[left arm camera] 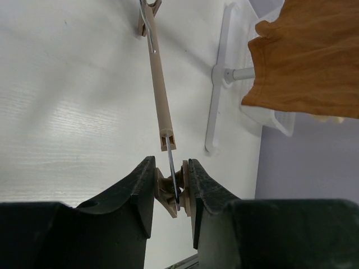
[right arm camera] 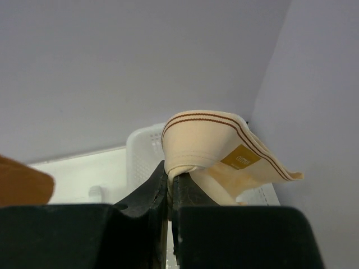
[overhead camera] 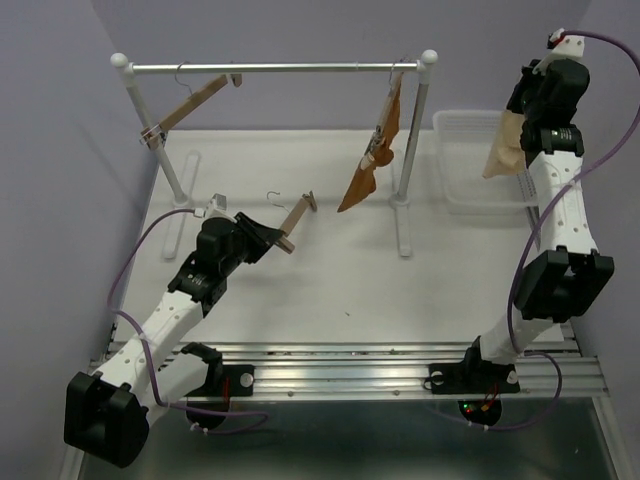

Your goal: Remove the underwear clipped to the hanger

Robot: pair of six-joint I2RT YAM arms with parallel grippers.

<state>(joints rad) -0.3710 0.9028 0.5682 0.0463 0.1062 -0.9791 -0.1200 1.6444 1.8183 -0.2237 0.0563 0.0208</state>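
A white table [overhead camera: 330, 290] is lying between lilac walls [overhead camera: 300, 30]. The left gripper [left arm camera: 170, 165] is pinching the hanger [left arm camera: 160, 95]; the right gripper [right arm camera: 170, 168], its grip unseen from above, is clamping the underwear [right arm camera: 202, 137].

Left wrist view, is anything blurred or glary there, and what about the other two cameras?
Left wrist: the hanger is sharp, the left gripper is dark with little detail, and the table carries a broad soft sheen. Right wrist: the underwear is in focus and evenly lit against a plain wall. Top external: even light, only faint shadows on the table, no glare.
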